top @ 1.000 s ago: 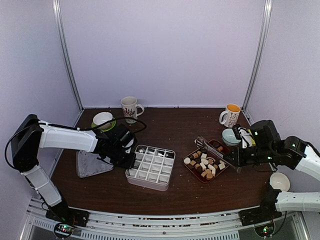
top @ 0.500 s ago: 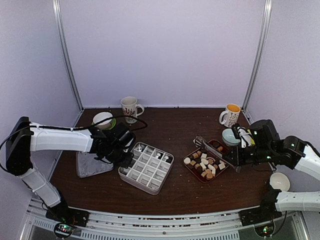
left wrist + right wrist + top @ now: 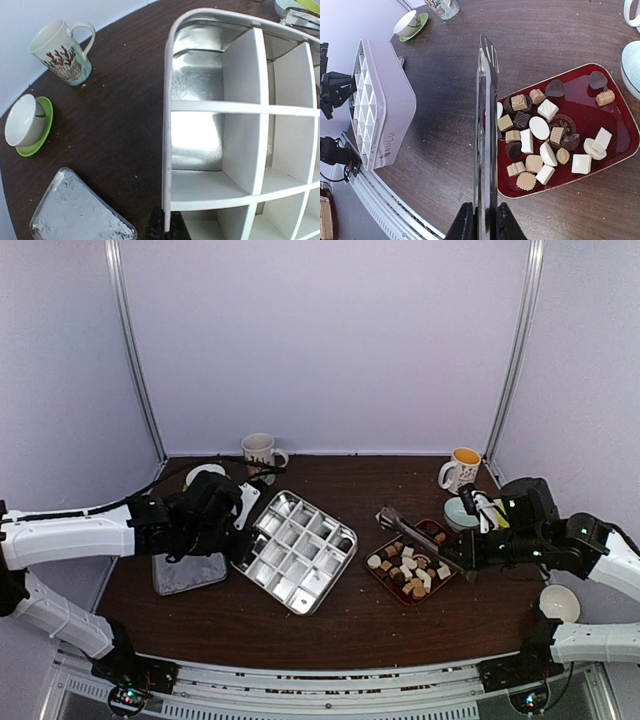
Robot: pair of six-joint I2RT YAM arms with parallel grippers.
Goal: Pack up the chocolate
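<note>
L gripper (image 3: 166,227) pinched tight on the rim of the box (image 3: 295,550), a shiny tin w/ white grid dividers, tipped up. R gripper (image 3: 480,220) clamps thin steel tongs (image 3: 485,125) over the red tray's (image 3: 575,90) left edge. Chocolate (image 3: 540,127) (squares, ovals, rounds) is in the tray. A strip of dark wood table (image 3: 400,620) shows betw. box & tray.

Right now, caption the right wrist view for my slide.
Right gripper holds tongs beside a red tray of chocolates, divided box at left.
</note>
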